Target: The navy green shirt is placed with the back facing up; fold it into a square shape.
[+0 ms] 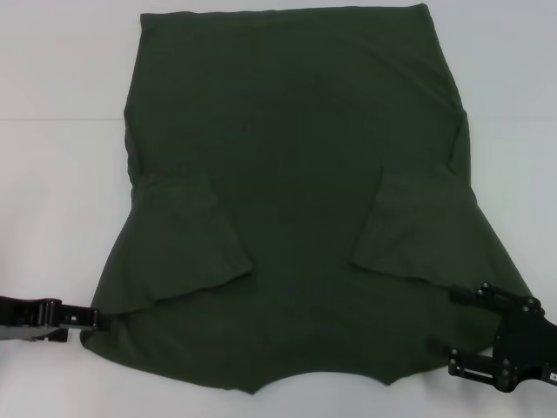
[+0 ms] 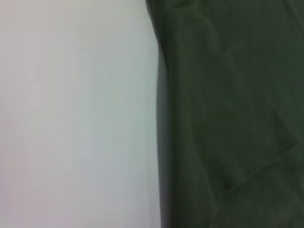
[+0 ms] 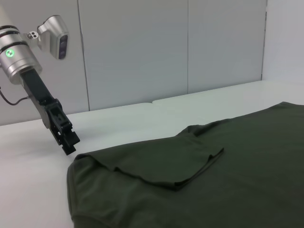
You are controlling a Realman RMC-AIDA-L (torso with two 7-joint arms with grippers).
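Note:
The navy green shirt (image 1: 296, 174) lies flat on the white table (image 1: 61, 131), plain side up, with its hem far from me and its shoulders near me. Both sleeves are folded inward onto the body, one (image 1: 187, 239) on the left and one (image 1: 409, 231) on the right. My left gripper (image 1: 91, 319) sits low at the shirt's near left corner, its tip meeting the cloth edge; it also shows in the right wrist view as the left gripper (image 3: 70, 145) beside the shirt (image 3: 213, 190). My right gripper (image 1: 452, 324) stands open at the near right edge, its fingers over the cloth. The left wrist view shows only the shirt's edge (image 2: 228, 118).
Bare white table (image 2: 71, 118) surrounds the shirt on the left, right and far sides. A grey panelled wall (image 3: 142, 47) stands beyond the table behind the left arm.

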